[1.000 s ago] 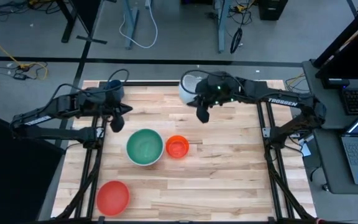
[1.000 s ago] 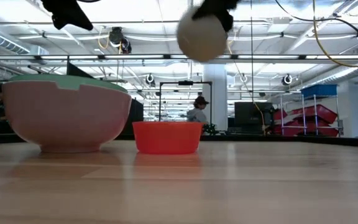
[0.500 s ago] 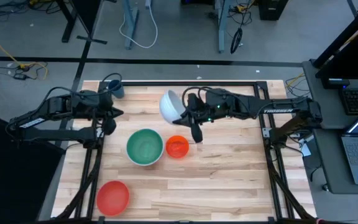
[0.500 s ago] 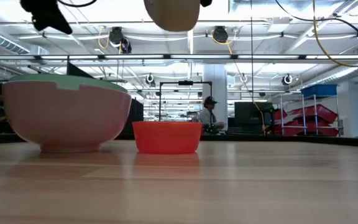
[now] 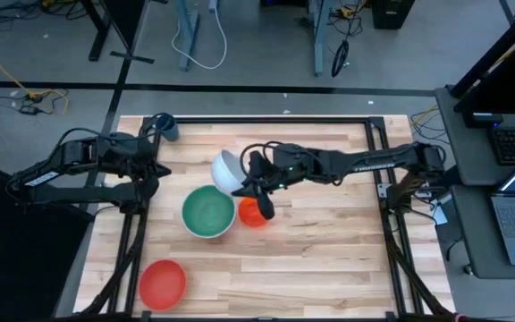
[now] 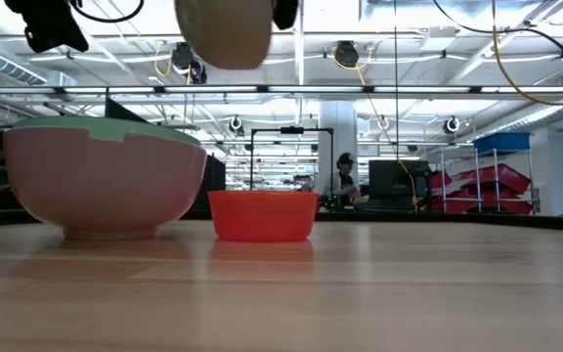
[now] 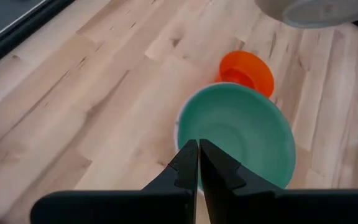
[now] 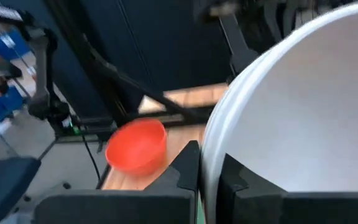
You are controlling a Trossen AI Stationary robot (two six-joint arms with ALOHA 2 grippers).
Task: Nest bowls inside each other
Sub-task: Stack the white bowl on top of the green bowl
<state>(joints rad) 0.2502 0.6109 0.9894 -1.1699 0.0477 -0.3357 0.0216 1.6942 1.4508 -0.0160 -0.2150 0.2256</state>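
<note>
My right gripper (image 5: 243, 177) is shut on a small white bowl (image 5: 225, 172) and holds it in the air just beyond the green bowl (image 5: 208, 210). The green bowl sits inside a larger white bowl (image 6: 106, 191) that stands on the table. A small orange-red bowl (image 5: 254, 212) stands right of them. A red bowl (image 5: 162, 283) stands at the near left. My left gripper (image 5: 153, 172) hangs shut and holding nothing, left of the green bowl and above the table. My right gripper pinches the small white bowl's wall at the rim (image 8: 207, 152), one finger inside the bowl (image 8: 236, 177) and one outside (image 8: 185, 169). It comes from the table's right, slanting slightly down. The bowl is lifted clear and tipped, its opening toward the gripper.
A small dark blue cup (image 5: 164, 125) stands at the far left corner. The table's black frame rails (image 5: 384, 192) run along its left and right sides. Bare wood lies over the near right half.
My right gripper has carried the small white bowl from the far edge toward the table's left and near side, until it hangs just beyond the green bowl. My left gripper has drawn back toward the left edge, still shut.
</note>
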